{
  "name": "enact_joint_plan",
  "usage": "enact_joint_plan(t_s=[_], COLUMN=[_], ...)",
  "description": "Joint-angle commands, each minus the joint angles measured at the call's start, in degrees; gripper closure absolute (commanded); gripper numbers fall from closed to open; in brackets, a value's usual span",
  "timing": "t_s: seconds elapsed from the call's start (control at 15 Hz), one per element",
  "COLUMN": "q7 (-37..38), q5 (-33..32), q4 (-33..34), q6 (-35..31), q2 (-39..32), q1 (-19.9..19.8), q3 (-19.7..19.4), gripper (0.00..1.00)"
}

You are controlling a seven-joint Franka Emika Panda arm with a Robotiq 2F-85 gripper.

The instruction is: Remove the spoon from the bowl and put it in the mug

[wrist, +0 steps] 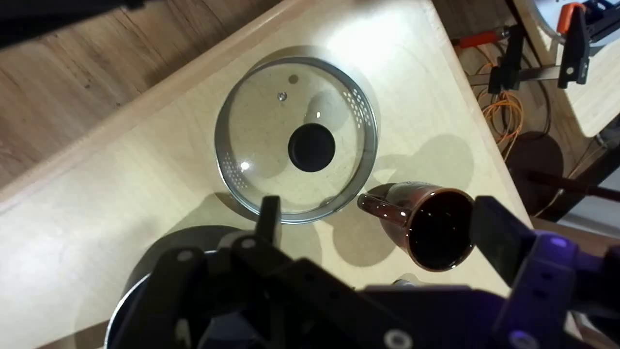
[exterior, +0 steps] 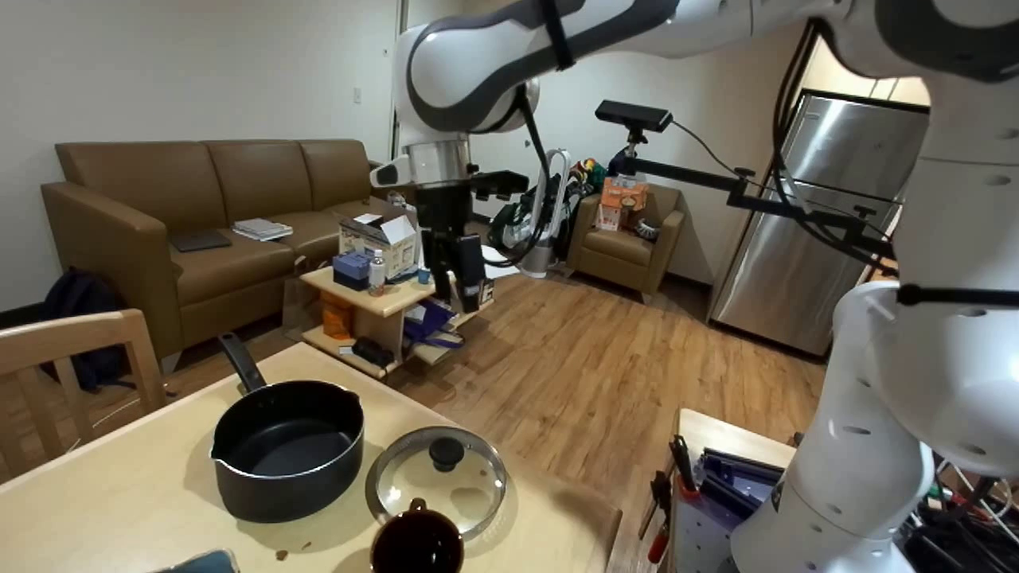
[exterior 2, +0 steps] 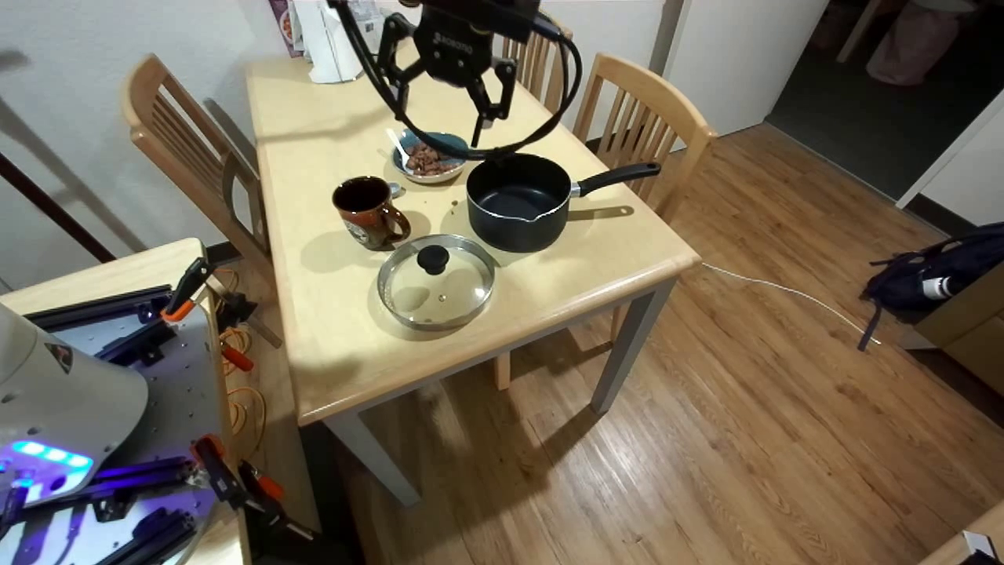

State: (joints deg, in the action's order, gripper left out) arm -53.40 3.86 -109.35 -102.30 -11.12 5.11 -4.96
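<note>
Spoon (exterior 2: 398,147), white and slim, leans in the small blue-lined bowl (exterior 2: 431,179), its handle poking past the rim at ten o'clock, with noon as straight up in an exterior view; the lower end is hard to make out against the brown food (exterior 2: 427,162). My coming move turns on how it lies from the gripper (exterior 2: 439,118): about eight o'clock in that view and well below, its long axis running from eleven to five. I judge I need to travel across as well as down, then turn to pinch across the handle. I have only the one gripper, so neither side is nearer. Its jaws stand wide apart, holding nothing. The wrist view doesn't show me the spoon; I take it to be toward six o'clock there, behind the gripper's own body. From the bowl, the mug (exterior 2: 359,224) sits between seven and eight o'clock, the saucepan (exterior 2: 514,231) at four and the glass lid (exterior 2: 437,289) at six, all on the table (exterior 2: 337,302). I count one spoon, one bowl, one mug, one saucepan, one lid.
</note>
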Motion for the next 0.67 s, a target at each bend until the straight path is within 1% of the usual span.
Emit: enact_joint_plan(t_s=[0.0,0.13,0.27,0.33,0.4,0.47,0.6], q7=[-7.27,-9.44,-10.97,-11.65,-8.65,-8.56,-8.53], q5=[-3.15,-6.04,-9.40,-11.30,-8.96,-9.38,-9.35], q4=[8.88,12.32,16.11,16.94,13.02,13.90,13.96], q6=[0.16,-0.99,-1.03,-0.38,-1.18,-1.17,-1.15], q2=[-10.16,-14.88,-19.60,-20.94,-17.37,-18.84,-19.18], q1=[-2.23,-1.68,-0.69,-0.14,-1.55,-1.32,-1.37], q3=[4.97,7.09,9.05,9.88,9.85,10.46,10.63], gripper=[0.00,0.00,0.00,0.00,0.00,0.00,0.00])
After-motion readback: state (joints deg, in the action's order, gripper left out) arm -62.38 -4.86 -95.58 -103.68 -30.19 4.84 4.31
